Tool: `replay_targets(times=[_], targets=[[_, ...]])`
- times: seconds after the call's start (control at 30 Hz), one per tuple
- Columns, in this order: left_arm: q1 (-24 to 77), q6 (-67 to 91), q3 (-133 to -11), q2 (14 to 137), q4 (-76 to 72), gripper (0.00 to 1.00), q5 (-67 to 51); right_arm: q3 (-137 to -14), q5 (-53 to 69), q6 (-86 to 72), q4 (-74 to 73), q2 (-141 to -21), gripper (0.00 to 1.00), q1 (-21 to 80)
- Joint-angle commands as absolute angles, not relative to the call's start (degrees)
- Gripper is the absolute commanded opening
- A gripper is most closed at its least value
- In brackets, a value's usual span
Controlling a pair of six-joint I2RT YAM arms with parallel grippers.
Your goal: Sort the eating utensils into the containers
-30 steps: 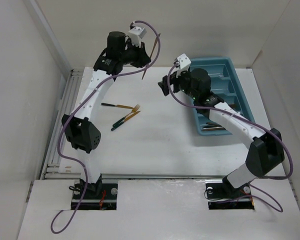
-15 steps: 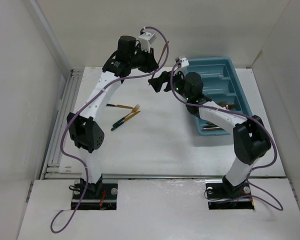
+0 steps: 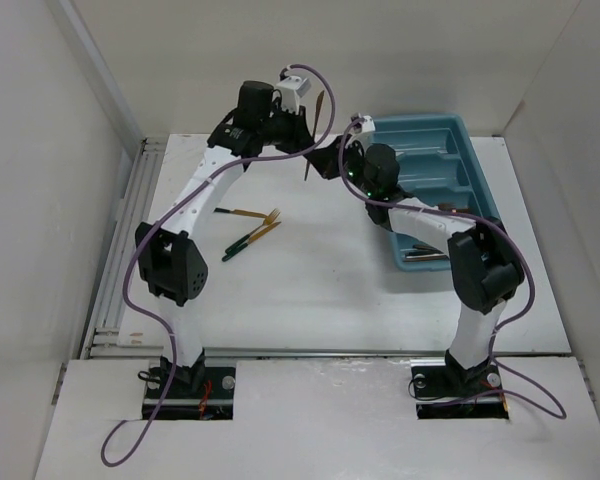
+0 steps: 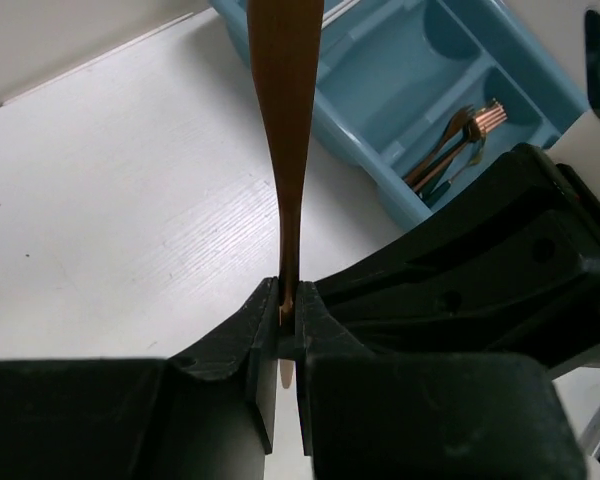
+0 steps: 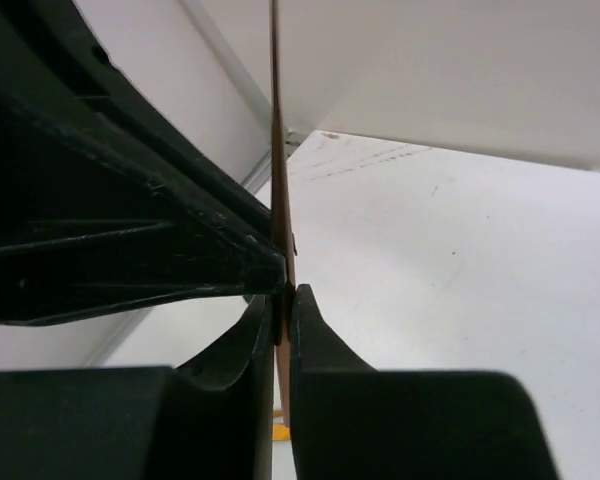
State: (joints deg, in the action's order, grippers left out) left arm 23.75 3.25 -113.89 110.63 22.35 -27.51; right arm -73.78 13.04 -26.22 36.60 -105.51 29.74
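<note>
A slim copper utensil (image 3: pixel 318 112) stands nearly upright in the air over the back of the table. My left gripper (image 3: pixel 306 138) is shut on its middle. My right gripper (image 3: pixel 327 160) has come in from the right and is shut on the same utensil (image 5: pixel 277 150), just beside the left fingers (image 5: pixel 130 230). In the left wrist view the jaws (image 4: pixel 288 300) pinch the thin middle. The teal tray (image 3: pixel 467 140) lies at the right with several utensils (image 4: pixel 460 140) in its compartments. Dark green-handled gold forks (image 3: pixel 250 240) lie on the table's left-middle.
Another green-handled utensil (image 3: pixel 238 213) lies just behind the forks. White walls enclose the table at the left and back. The tray's near compartment holds grey utensils (image 3: pixel 430 255) under the right forearm.
My right gripper swung left from the tray to the raised copper utensil and shut on it. The left gripper shifted slightly right, still holding the utensil.
</note>
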Motion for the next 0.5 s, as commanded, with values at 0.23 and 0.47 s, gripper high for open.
replay_targets(times=[0.23, 0.47], targets=[[24.79, -0.69, -115.05, 110.04, 24.95, 1.0, -31.73, -73.4, 11.78, -36.12, 50.0, -106.52, 0.0, 25.23], [24.79, -16.75, -117.69, 110.04, 27.95, 1.0, -12.95, -63.2, 1.16, -49.46, 49.86, -102.75, 0.0, 14.34]])
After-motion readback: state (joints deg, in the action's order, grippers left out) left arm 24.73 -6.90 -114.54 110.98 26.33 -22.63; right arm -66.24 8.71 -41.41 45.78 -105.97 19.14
